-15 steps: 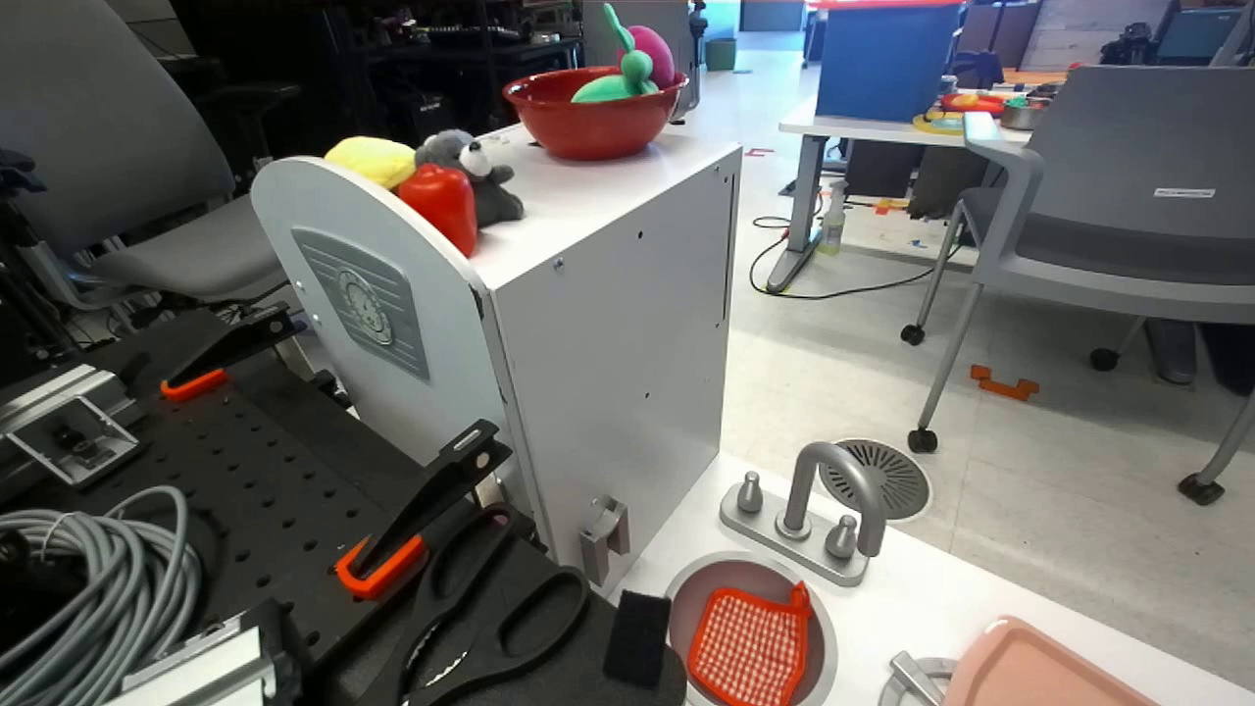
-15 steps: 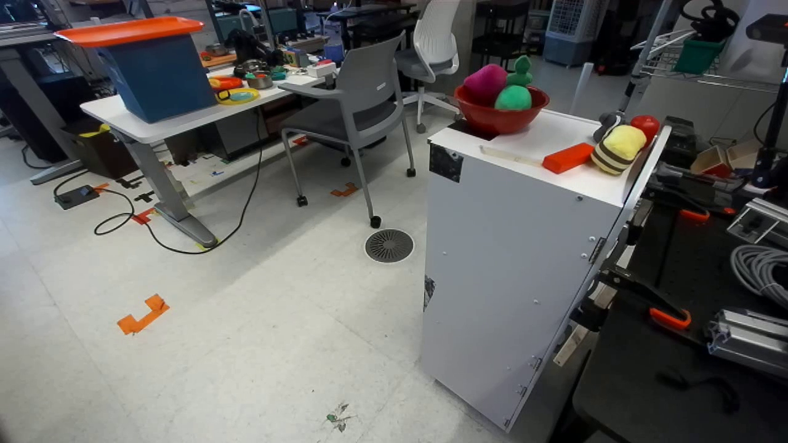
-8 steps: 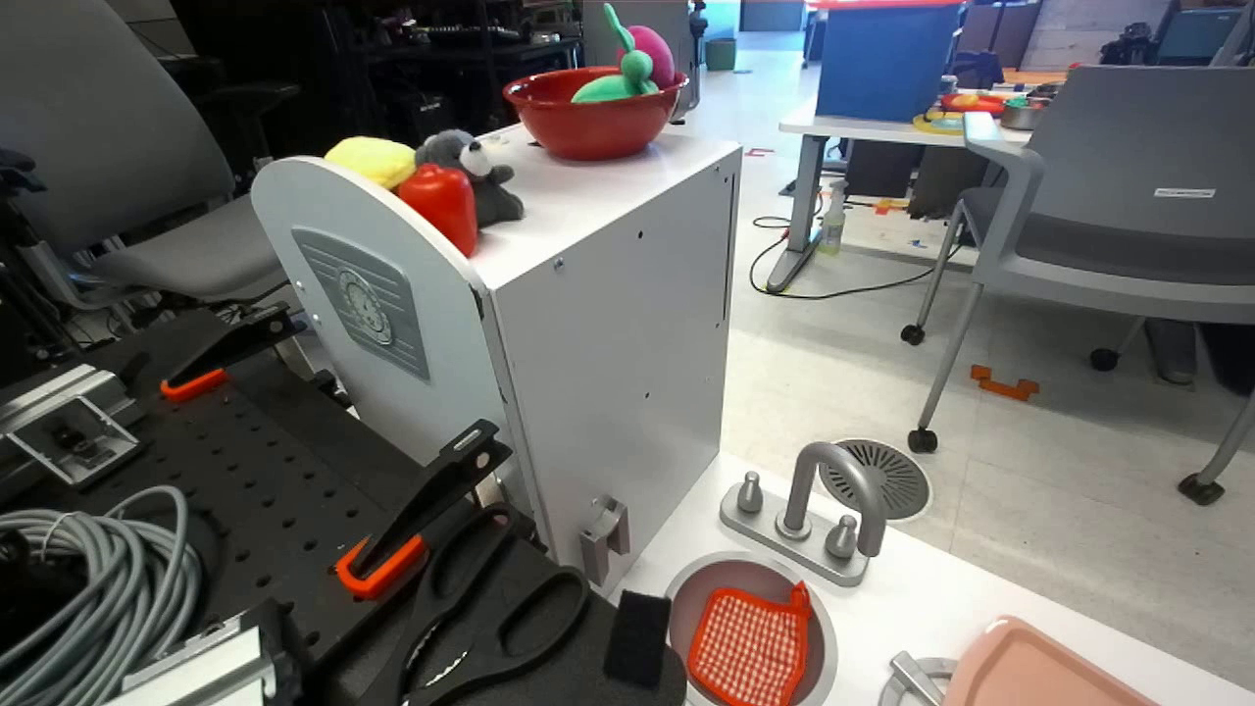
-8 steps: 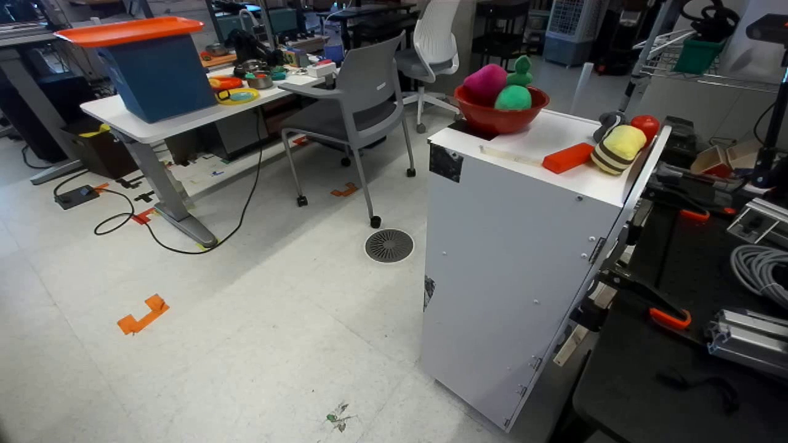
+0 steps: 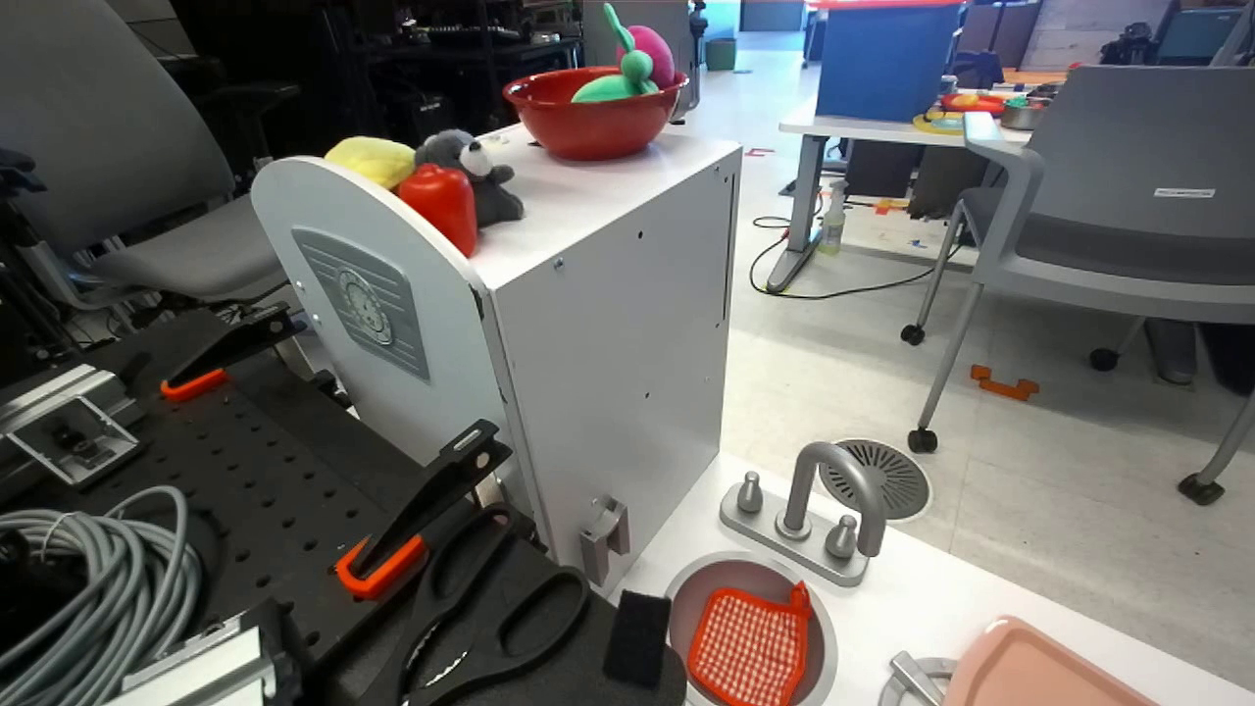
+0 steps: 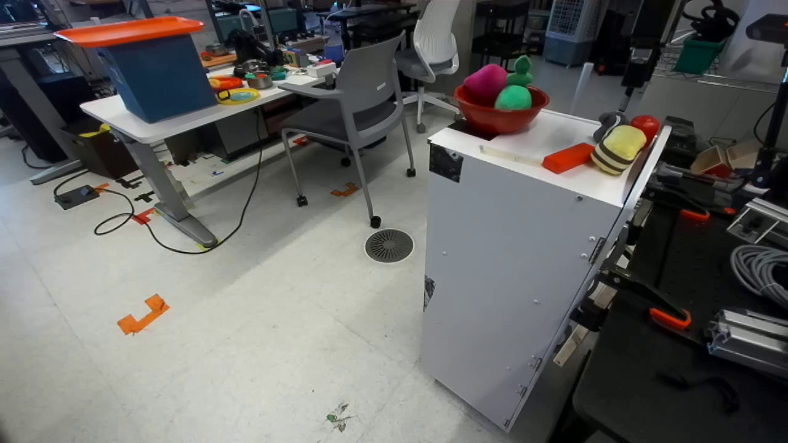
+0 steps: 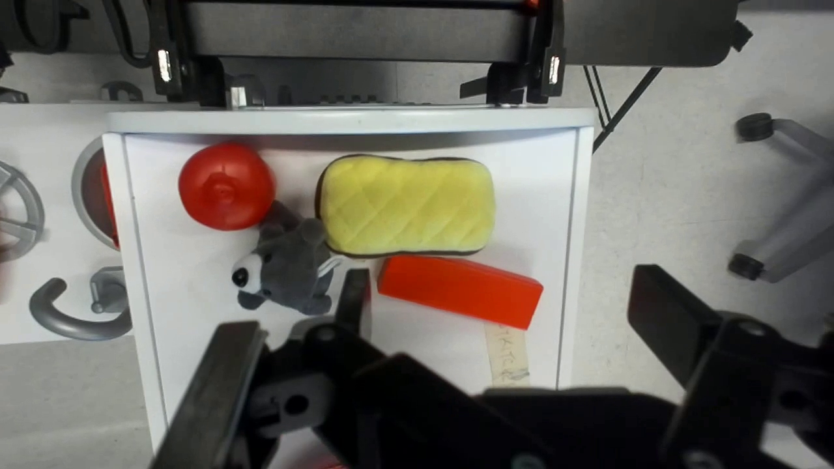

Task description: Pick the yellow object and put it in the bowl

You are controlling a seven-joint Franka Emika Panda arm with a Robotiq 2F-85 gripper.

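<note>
The yellow object is a plush loaf with a quilted yellow top and dark-striped side. It lies on top of the white cabinet [image 7: 215,365], near the curved raised panel, in the wrist view [image 7: 409,206] and both exterior views [image 5: 373,160] [image 6: 623,146]. The glossy red bowl [image 5: 593,127] stands at the cabinet's opposite end, also in an exterior view [image 6: 498,120]; it holds a green and a magenta plush. My gripper [image 7: 508,306] is open and empty above the cabinet, its fingers wide apart. The yellow object appears ahead of the fingers, apart from them.
A red block [image 7: 459,290] touches or nearly touches the yellow object. A grey plush animal [image 7: 287,270] and a red pepper [image 7: 227,185] lie beside it. The raised panel [image 5: 392,294] edges the cabinet top. A tap [image 5: 833,490] and sink stand lower down.
A dark part of my arm or gripper has come into an exterior view at the top right, above the yellow object. The objects on the cabinet have not moved.
</note>
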